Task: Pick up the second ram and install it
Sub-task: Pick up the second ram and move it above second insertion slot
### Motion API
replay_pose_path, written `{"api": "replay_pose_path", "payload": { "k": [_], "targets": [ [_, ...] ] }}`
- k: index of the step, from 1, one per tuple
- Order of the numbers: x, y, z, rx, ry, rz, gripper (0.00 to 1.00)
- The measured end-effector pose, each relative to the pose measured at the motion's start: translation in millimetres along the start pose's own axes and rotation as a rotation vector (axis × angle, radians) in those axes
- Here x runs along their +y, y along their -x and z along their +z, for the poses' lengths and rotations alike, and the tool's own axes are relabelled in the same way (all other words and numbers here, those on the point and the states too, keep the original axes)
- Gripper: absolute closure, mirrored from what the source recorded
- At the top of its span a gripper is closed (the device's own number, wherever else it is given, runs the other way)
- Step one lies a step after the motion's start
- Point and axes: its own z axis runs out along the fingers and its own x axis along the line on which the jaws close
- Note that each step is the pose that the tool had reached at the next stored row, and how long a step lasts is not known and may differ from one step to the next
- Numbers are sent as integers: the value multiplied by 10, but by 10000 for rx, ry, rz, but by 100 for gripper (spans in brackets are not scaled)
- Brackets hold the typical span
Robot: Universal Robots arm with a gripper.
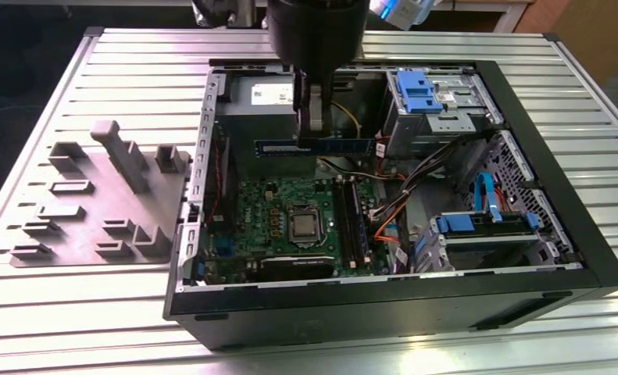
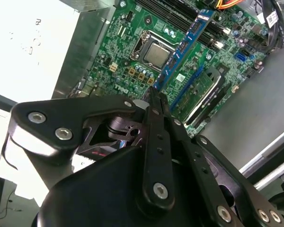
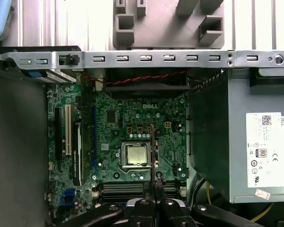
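The gripper (image 1: 311, 134) is clenched on the second ram (image 1: 314, 146), holding it level over the far part of the open computer case (image 1: 392, 316). The first wrist view shows the stick edge-on above the motherboard (image 3: 118, 118), beside the processor (image 3: 135, 155). The second wrist view shows its flat face.

Black gripper (image 2: 153, 94), flat linkage bars (image 2: 156, 156), silver screw heads (image 2: 160, 190) (round, recessed), dark cylindrical wrist (image 1: 317, 35)
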Motion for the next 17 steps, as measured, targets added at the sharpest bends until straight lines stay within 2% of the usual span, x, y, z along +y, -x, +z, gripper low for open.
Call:
{"api": "replay_pose_path", "payload": {
  "k": [17],
  "targets": [
    [-25, -8, 303, 0, 0, 1, 89]
  ]
}}
